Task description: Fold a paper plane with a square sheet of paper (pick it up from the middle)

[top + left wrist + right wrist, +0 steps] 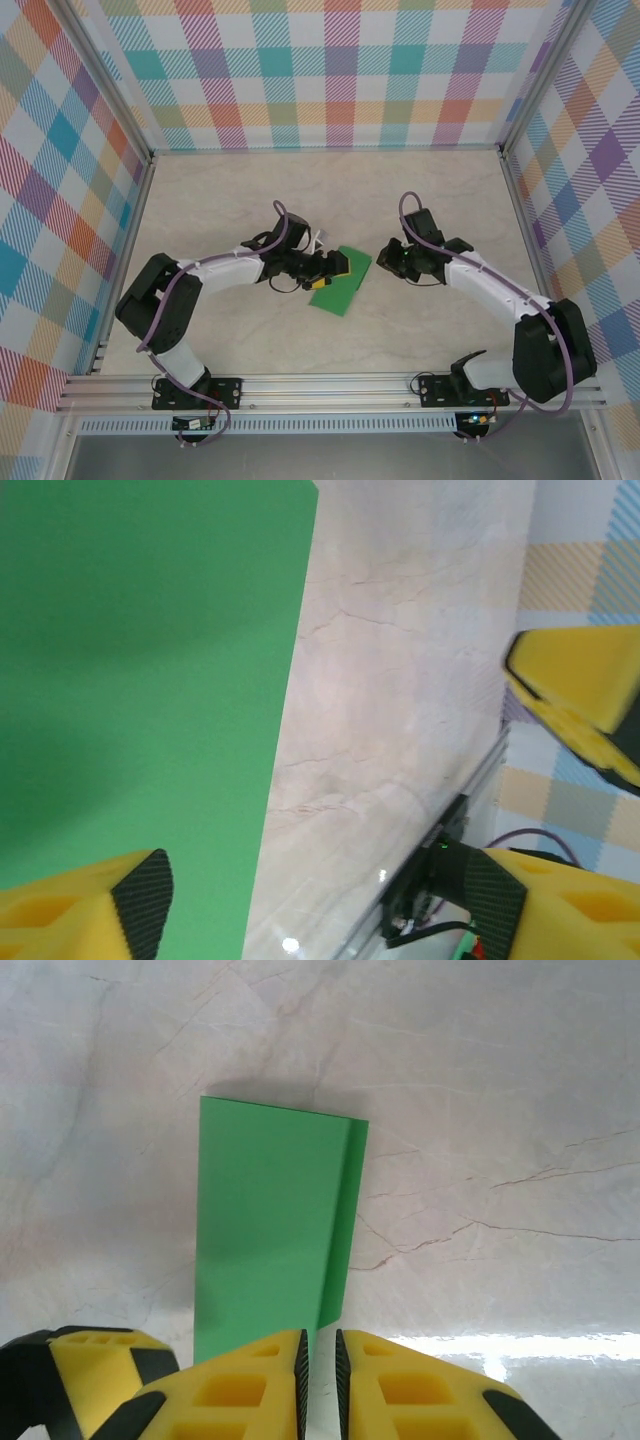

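Square sheet of paper [270,1225] folded, near end visible – left fingers [140,900] apart, right fingers [300,1380] nearly together.

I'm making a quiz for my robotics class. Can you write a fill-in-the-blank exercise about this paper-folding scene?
1. The folded paper on the table is coloured ____.
2. In the top view, the paper lies between the left gripper and the ____ gripper.
3. The gripper fingers have ____ bodies with black pads.

Missing words: green; right; yellow
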Available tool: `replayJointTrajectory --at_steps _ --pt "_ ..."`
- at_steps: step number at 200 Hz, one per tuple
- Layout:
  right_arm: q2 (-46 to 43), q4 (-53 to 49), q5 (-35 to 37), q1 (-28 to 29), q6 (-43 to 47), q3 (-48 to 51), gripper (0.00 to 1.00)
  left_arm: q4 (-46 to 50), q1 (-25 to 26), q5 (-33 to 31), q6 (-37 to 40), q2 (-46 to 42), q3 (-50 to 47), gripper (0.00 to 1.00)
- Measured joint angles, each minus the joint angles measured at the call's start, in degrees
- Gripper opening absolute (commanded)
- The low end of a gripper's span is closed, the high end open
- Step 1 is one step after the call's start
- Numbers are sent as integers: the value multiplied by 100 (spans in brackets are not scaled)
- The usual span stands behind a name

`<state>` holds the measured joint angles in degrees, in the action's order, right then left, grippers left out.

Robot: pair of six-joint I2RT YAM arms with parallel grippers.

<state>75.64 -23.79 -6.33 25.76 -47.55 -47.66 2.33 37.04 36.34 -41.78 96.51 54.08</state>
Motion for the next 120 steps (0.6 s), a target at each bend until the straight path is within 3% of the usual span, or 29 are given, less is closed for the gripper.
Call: replayJointTrajectory --at_steps 31,120 --pt "125 103 -321 2 37 0 12 111 2 -308 72 431 208 50" --pt "343 321 -772 50 42 68 11 435 7 -761 179 1499 1056 39"
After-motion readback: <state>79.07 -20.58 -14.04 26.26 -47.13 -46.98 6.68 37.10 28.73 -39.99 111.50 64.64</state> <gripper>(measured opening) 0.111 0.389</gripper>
